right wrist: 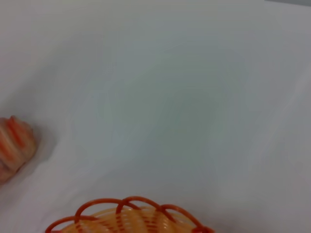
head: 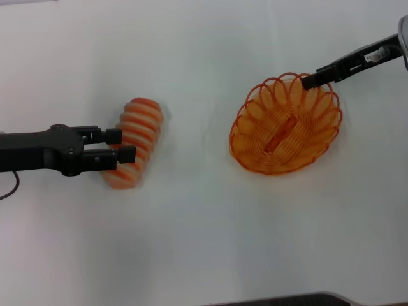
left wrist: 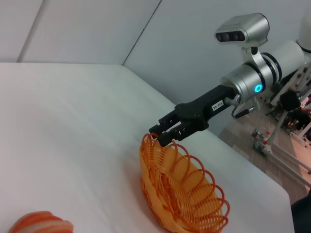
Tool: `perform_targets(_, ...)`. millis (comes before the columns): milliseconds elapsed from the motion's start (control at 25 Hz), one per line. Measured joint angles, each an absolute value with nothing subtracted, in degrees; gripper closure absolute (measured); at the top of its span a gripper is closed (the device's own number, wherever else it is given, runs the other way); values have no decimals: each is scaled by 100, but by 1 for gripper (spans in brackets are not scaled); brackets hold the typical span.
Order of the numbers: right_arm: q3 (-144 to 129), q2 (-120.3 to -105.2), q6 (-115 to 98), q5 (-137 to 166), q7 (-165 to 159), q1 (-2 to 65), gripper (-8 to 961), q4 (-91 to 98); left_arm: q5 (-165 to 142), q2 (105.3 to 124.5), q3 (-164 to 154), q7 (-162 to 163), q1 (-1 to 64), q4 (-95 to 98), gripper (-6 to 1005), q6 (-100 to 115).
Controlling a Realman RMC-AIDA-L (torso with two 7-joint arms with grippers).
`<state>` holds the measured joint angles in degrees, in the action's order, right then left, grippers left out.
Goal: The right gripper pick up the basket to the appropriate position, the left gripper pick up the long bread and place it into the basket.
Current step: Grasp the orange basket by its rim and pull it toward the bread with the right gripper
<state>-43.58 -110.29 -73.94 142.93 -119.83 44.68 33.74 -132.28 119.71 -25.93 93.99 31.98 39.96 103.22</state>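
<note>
Your long bread (head: 134, 142) lies on the white table (head: 191, 242) on the robot's left side, its orange and cream ridges running crosswise and its length angled slightly from the head camera's vertical. The left gripper (head: 124, 145) reaches in from the left edge with its two black fingers spread, one finger (head: 112, 135) across the middle of the loaf and the other nearer its lower end. From the head view the fingers overlap the bread, but you cannot tell whether they touch it or sit just above it; they are parted, not clamped. In the left wrist view only one end of the bread (left wrist: 41, 222) shows at the lower edge.

Well apart from the loaf, on the robot's right, sits the basket (head: 285, 125), an oval orange wire basket with a looped scalloped rim. It looks tipped, with the far rim raised. The right gripper (head: 312, 80) comes in from the upper right and meets that far rim. The left wrist view shows it best: the right gripper (left wrist: 163, 134) has its fingers parted at a rim loop at the high end of the basket (left wrist: 182, 194), and the arm behind carries a small white label. In the right wrist view you see only the rim loops (right wrist: 131, 206) along the lower edge and the bread (right wrist: 14, 145) off to one side.
</note>
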Motion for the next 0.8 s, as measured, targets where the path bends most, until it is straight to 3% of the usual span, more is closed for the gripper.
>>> perform_targets(440,-4708,-11018,-7554,14300,-12074,4495,454,3331,-13228,11979,-2593,9399,3160,3990,309,10360)
perform_targets(800,-4720,-11013,-7602,14300,-12076,4480,768,3362,-13228,11956,-2587,9440,3158,3992,310,10354)
